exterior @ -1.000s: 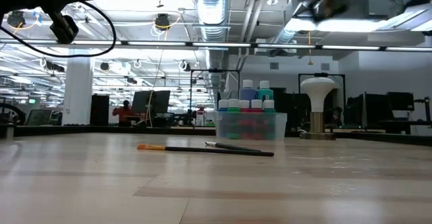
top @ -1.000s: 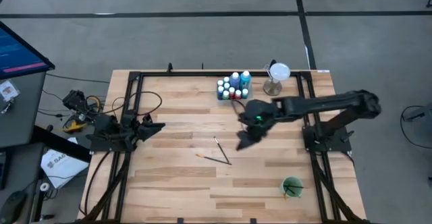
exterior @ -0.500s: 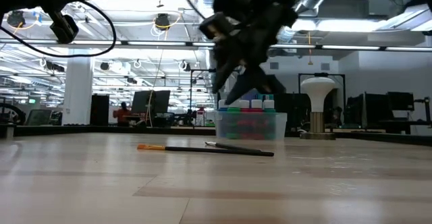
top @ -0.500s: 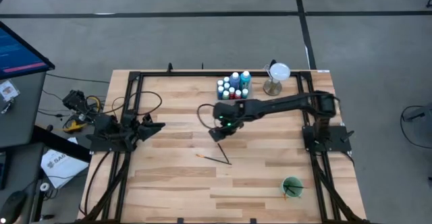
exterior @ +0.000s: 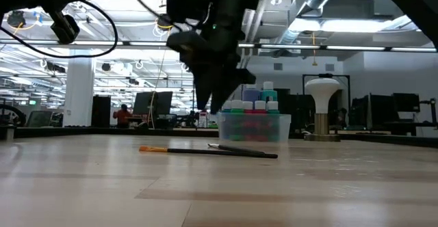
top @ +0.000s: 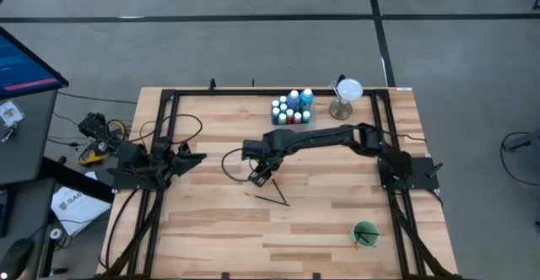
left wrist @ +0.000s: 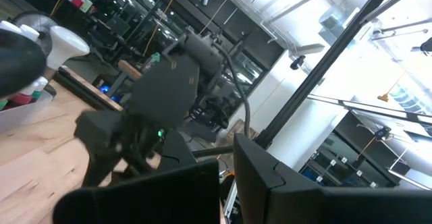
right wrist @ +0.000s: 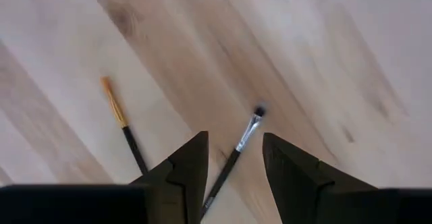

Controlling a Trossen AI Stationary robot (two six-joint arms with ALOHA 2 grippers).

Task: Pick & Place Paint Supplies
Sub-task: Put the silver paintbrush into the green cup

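Mid-worktop, my right claw (right wrist: 234,158) hung spread above a silver-ferruled paintbrush (right wrist: 237,145): light, stiff, thin, prone to roll. I judged mid-handle the best hold.

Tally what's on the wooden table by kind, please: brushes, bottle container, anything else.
Thin dark-handled paintbrushes lying loose on the wood: 2
Clear container of white-capped paint bottles: 1
White-topped stemmed stand: 1
Round green cup: 1
Total: 5
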